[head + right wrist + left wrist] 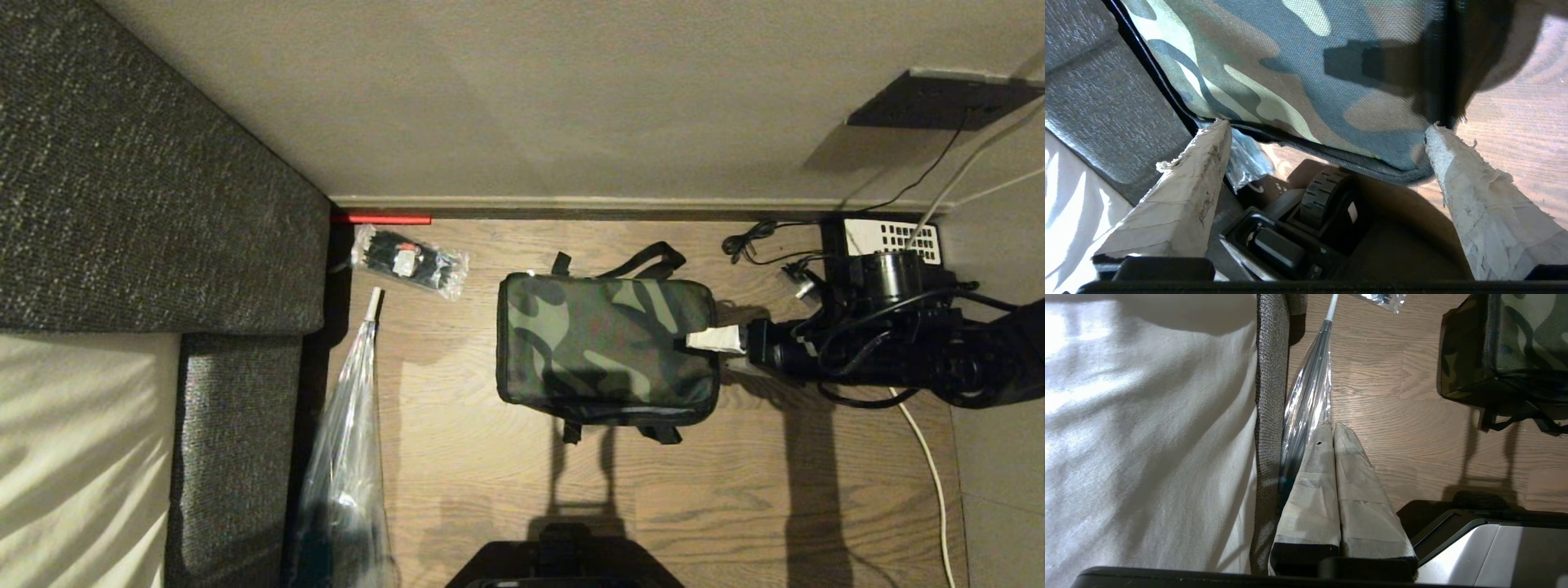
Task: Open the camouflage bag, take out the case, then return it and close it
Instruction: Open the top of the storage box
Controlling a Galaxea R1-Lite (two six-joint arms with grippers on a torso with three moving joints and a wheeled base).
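Now I see my right hand [707, 339] spread open at the right end of the zipped camouflage bag [606, 349] on the floor [775, 490]; my left hand [1334, 428] sits closed, parked near the bed [1147, 437].

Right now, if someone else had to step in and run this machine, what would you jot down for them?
Right pincer: open, holding nothing, at the bag's right end.
Left pincer: shut, holding nothing, parked high beside the sofa, away from the bag.
Bag: on the wood floor, lying flat, looks zipped; no red lining shows.
Case: not visible anywhere.
Done: cannot tell from this view whether the bag has been opened yet.
Left: check that with the operator, then carry on.
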